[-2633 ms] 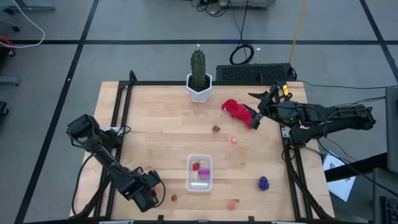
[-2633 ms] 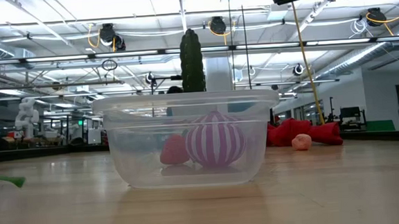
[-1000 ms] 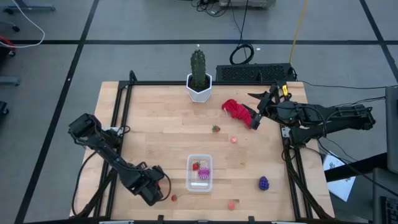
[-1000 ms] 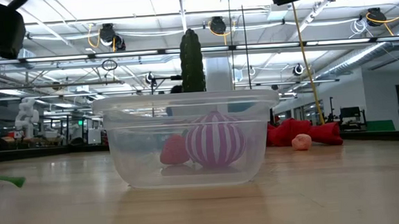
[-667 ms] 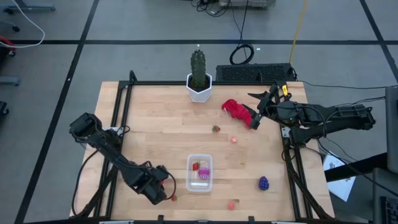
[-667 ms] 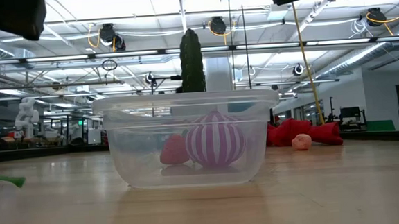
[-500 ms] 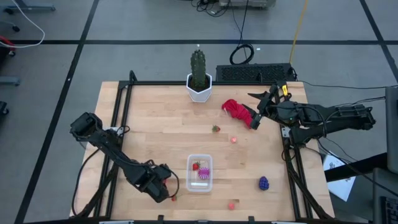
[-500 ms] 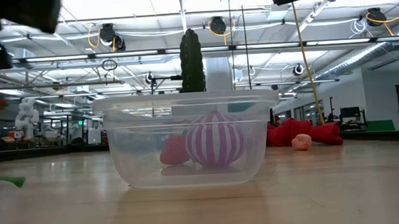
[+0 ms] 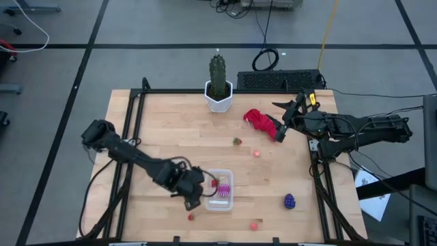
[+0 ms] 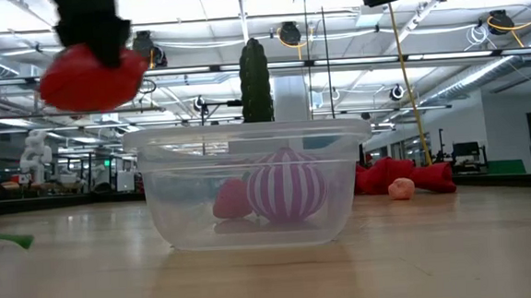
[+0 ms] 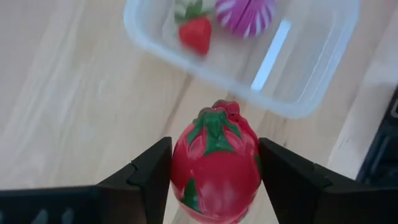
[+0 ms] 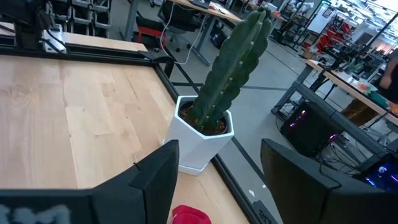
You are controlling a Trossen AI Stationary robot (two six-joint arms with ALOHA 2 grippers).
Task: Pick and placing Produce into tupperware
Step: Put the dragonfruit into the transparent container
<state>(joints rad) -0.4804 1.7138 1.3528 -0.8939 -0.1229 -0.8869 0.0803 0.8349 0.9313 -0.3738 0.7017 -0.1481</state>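
Red toy strawberry with green leaves, pinched between the two dark fingers of the left claw, jaws parted only as wide as the fruit. Held clear of the wooden desk, just beside the near left corner of the clear plastic tupperware; seen in the low view as a red blob above and to one side of the container's rim. Inside the tupperware already: a small strawberry and a magenta striped round piece, the latter cut off by the edge of the left wrist view. Loose on the desk: a tiny strawberry near the front edge, directly in front of the left claw, a pink piece to its right, a dark purple grape bunch, another small strawberry and a pink piece nearer the middle. Right claw parked at the back right, over the edge of a red cloth, fingers standing apart with nothing between them, facing the green cactus in its white hexagonal pot. Red cloth only a sliver in the right wrist view. Green object at the left edge of the low view hard to make out.
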